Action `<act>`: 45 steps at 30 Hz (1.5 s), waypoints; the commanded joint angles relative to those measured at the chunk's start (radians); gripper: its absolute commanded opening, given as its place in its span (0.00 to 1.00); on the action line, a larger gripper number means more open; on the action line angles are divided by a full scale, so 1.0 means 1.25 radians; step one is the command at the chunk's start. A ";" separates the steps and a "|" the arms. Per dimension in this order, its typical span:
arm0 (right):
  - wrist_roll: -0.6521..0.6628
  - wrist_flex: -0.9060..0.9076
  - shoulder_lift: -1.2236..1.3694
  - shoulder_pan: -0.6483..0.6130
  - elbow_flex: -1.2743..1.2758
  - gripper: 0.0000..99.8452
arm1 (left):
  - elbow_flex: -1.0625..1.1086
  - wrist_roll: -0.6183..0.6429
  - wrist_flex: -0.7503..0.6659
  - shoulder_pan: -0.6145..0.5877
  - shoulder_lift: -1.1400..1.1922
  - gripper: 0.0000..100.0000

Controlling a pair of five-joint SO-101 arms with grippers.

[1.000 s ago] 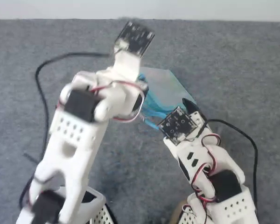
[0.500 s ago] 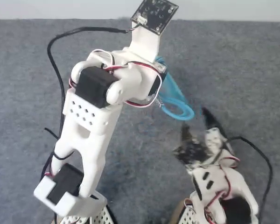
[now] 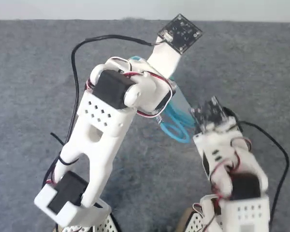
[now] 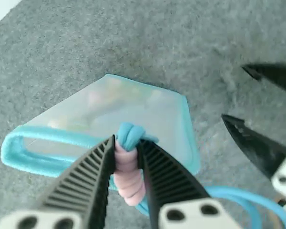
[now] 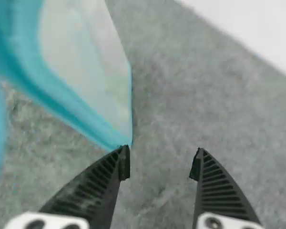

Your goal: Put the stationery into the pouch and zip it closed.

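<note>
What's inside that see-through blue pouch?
Through the pouch wall, only faint pale and yellowish blurs show; what they are cannot be told. The left hand pinching its pink pull tab covers part of the rim.

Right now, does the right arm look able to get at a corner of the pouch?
Probably yes. The right gripper is open with one fingertip beside a corner of the pouch, nothing between them; the left gripper, shut on the pull tab, grips elsewhere.

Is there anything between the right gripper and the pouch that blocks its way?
Nothing visible does. The right gripper is open, one fingertip close beside a corner of the pouch, with grey carpet between its fingers. The left gripper holds the pouch's pink tab.
</note>
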 commanded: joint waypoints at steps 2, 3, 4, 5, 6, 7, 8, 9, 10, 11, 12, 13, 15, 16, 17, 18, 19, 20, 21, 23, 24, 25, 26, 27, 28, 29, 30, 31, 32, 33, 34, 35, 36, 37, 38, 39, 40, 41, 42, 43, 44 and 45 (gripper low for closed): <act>-0.012 0.001 0.127 -0.047 -0.139 0.22 | 0.024 -0.103 0.025 0.004 -0.011 0.01; -0.016 0.003 0.131 -0.073 -0.146 0.22 | 0.025 -0.114 0.025 0.004 -0.011 0.01; -0.029 0.003 0.129 -0.100 -0.149 0.22 | 0.023 -0.115 0.025 -0.001 -0.012 0.01; -0.042 0.002 0.126 -0.131 -0.149 0.22 | 0.015 -0.110 0.025 -0.002 -0.012 0.01; -0.047 0.002 0.121 -0.165 -0.149 0.22 | 0.008 -0.106 0.025 -0.004 -0.012 0.01; -0.052 0.001 0.114 -0.201 -0.149 0.22 | 0.002 -0.099 0.025 -0.004 -0.012 0.01; -0.054 -0.001 0.106 -0.233 -0.146 0.22 | -0.004 -0.092 0.025 -0.004 -0.012 0.01; -0.063 -0.007 0.098 -0.261 -0.140 0.22 | -0.010 -0.085 0.025 -0.004 -0.012 0.01; -0.070 -0.018 0.088 -0.282 -0.130 0.22 | -0.015 -0.077 0.025 -0.004 -0.011 0.01; -0.072 -0.026 0.074 -0.294 -0.118 0.22 | -0.017 -0.076 0.025 -0.004 -0.011 0.01; -0.076 -0.045 0.061 -0.295 -0.098 0.22 | -0.017 -0.076 0.025 -0.005 -0.012 0.01; -0.076 -0.064 0.045 -0.294 -0.075 0.22 | -0.017 -0.076 0.025 -0.016 -0.012 0.01; -0.074 -0.104 0.020 -0.295 -0.026 0.22 | -0.017 -0.076 0.025 -0.029 -0.012 0.01; -0.077 -0.123 0.015 -0.294 -0.009 0.22 | -0.015 -0.076 0.025 -0.034 -0.012 0.01; -0.079 -0.144 0.010 -0.293 0.007 0.22 | -0.015 -0.076 0.025 -0.038 -0.012 0.01; -0.080 -0.155 0.010 -0.288 0.016 0.22 | -0.015 -0.076 0.025 -0.038 -0.012 0.01; -0.090 -0.160 0.010 -0.274 0.020 0.22 | -0.017 -0.075 0.025 -0.038 -0.012 0.01; -0.113 -0.163 0.010 -0.260 0.021 0.22 | -0.017 -0.072 0.023 -0.039 -0.012 0.01; -0.131 -0.165 0.010 -0.246 0.021 0.22 | -0.018 -0.064 0.023 -0.039 -0.012 0.01; -0.147 -0.180 0.012 -0.238 0.025 0.22 | -0.018 -0.056 0.022 -0.034 -0.012 0.01; -0.149 -0.187 0.012 -0.238 0.025 0.22 | -0.018 -0.056 0.022 -0.031 -0.012 0.01; -0.149 -0.196 0.015 -0.238 0.027 0.22 | -0.018 -0.056 0.022 -0.031 -0.012 0.01; -0.149 -0.207 0.025 -0.238 0.032 0.22 | -0.020 -0.056 0.022 -0.028 -0.012 0.01; -0.147 -0.220 0.040 -0.238 0.037 0.22 | -0.026 -0.056 0.023 -0.026 -0.012 0.01; -0.147 -0.235 0.058 -0.238 0.041 0.22 | -0.033 -0.056 0.023 -0.029 -0.012 0.01; -0.146 -0.249 0.079 -0.235 0.044 0.22 | -0.037 -0.056 0.023 -0.033 -0.012 0.01; -0.146 -0.262 0.101 -0.235 0.044 0.22 | -0.039 -0.056 0.023 -0.037 -0.012 0.01; -0.146 -0.276 0.121 -0.238 0.044 0.22 | -0.039 -0.056 0.023 -0.038 -0.012 0.01; -0.146 -0.288 0.138 -0.238 0.044 0.22 | -0.036 -0.056 0.023 -0.038 -0.012 0.01; -0.146 -0.306 0.154 -0.238 0.044 0.22 | -0.035 -0.056 0.023 -0.038 -0.010 0.01; -0.146 -0.323 0.166 -0.238 0.044 0.22 | -0.035 -0.058 0.023 -0.038 -0.009 0.01; -0.146 -0.338 0.179 -0.235 0.044 0.22 | -0.035 -0.058 0.023 -0.038 -0.007 0.01; -0.146 -0.354 0.191 -0.235 0.044 0.22 | -0.035 -0.058 0.023 -0.038 -0.007 0.01; -0.146 -0.371 0.201 -0.235 0.044 0.22 | -0.035 -0.058 0.023 -0.038 -0.009 0.01; -0.146 -0.390 0.209 -0.235 0.044 0.22 | -0.037 -0.058 0.023 -0.038 -0.010 0.01; -0.146 -0.406 0.220 -0.235 0.044 0.22 | -0.039 -0.058 0.023 -0.038 -0.011 0.01; -0.146 -0.420 0.230 -0.235 0.044 0.22 | -0.039 -0.058 0.023 -0.039 -0.012 0.01; -0.146 -0.435 0.240 -0.234 0.044 0.22 | -0.039 -0.058 0.023 -0.043 -0.012 0.01; -0.146 -0.447 0.251 -0.234 0.044 0.21 | -0.039 -0.058 0.023 -0.048 -0.012 0.01; -0.146 -0.460 0.260 -0.234 0.044 0.20 | -0.037 -0.058 0.023 -0.052 -0.012 0.01; -0.146 -0.476 0.265 -0.234 0.044 0.18 | -0.035 -0.058 0.023 -0.054 -0.012 0.01; -0.146 -0.492 0.269 -0.234 0.043 0.15 | -0.035 -0.058 0.023 -0.054 -0.010 0.01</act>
